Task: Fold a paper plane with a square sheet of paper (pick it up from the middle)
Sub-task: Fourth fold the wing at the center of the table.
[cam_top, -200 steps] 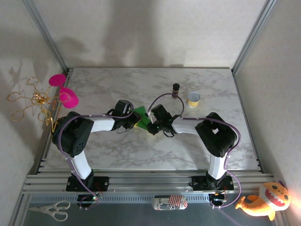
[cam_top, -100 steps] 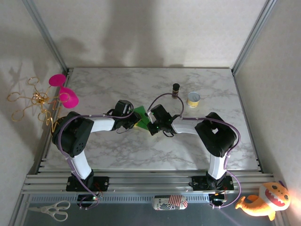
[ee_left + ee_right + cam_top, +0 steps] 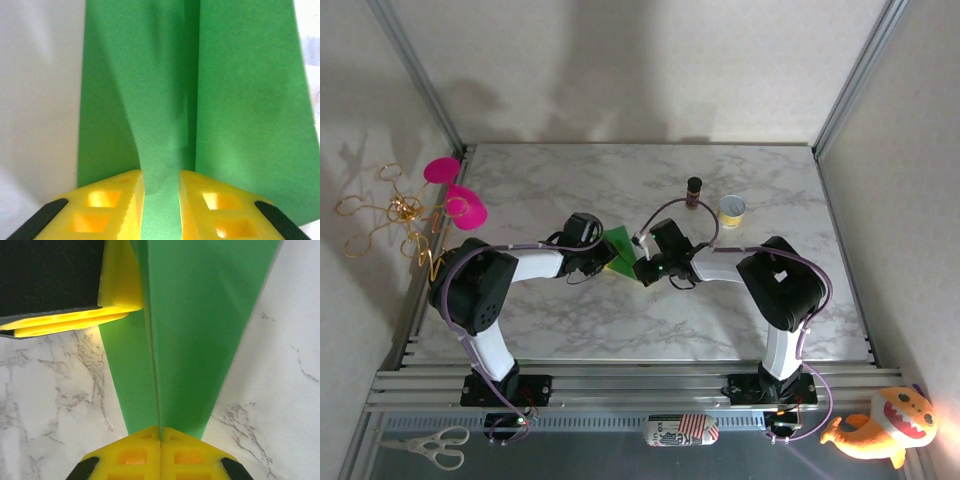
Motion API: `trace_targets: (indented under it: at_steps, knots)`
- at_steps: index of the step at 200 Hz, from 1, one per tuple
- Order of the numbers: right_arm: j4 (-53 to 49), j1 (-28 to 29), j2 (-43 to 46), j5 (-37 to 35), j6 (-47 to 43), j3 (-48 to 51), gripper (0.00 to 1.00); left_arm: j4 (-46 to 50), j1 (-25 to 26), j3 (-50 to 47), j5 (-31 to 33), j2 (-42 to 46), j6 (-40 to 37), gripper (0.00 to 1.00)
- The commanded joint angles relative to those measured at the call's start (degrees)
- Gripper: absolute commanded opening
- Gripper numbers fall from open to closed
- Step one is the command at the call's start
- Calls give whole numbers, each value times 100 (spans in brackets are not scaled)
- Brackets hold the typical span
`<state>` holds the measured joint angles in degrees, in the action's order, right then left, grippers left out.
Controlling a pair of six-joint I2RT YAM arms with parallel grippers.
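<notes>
- Nearest you, below the table's front rail, a pair of scissors [image 3: 425, 447] lies at the left and an orange plush toy [image 3: 880, 428] sits at the right.
- Mid-table, your two arms bend inward and meet over the sheet of paper [image 3: 618, 243], a bright green wedge on the marble table [image 3: 570, 330], between the two wrists.
- Your left gripper [image 3: 603, 262] comes at the sheet from the left. Your right gripper [image 3: 642, 270] comes from the right, just beside it.
- From the left wrist, the left gripper [image 3: 161, 175] has its yellow fingers apart over the sheet of paper [image 3: 240, 100]. Green fills the gap between them, and flat panels spread to either side.
- From the right wrist, the right gripper [image 3: 161, 429] is pinched tight on the sheet of paper [image 3: 200, 315] at its narrow end, the fingers meeting on a sharp centre crease.
- There the sheet is plain, unmarked and matte, widening away from the fingers into two slanted panels. A yellow finger of the left gripper [image 3: 120, 290] presses against its far left edge.
- Beyond the grippers, a small dark bottle [image 3: 694, 190] and a yellow-white can [image 3: 731, 209] stand near each other, well apart from the paper.
- At the far left edge, pink cups [image 3: 455, 195] sit beside a tangle of gold wire [image 3: 380, 215].
</notes>
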<state>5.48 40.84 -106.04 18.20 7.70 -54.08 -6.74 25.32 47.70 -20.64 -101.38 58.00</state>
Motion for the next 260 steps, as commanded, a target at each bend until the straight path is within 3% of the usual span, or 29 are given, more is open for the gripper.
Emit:
trace_targets:
  at_steps: [1,39,93,156,260]
  knots:
    - [136,-81,-153,652,166,66,3,337,12,33,265,219,-152,24]
    - [173,-312,-292,1133,313,82,3,249,-1,-48,344,488,-241,21]
    - [198,-462,-513,1556,581,74,3,-625,8,-447,-51,699,-127,18]
    - [209,-597,-670,1956,950,31,4,-1915,17,-639,-788,389,25,17]
    - [-41,-700,-800,2117,1111,-93,7,-2642,25,-623,-1249,-239,203,12]
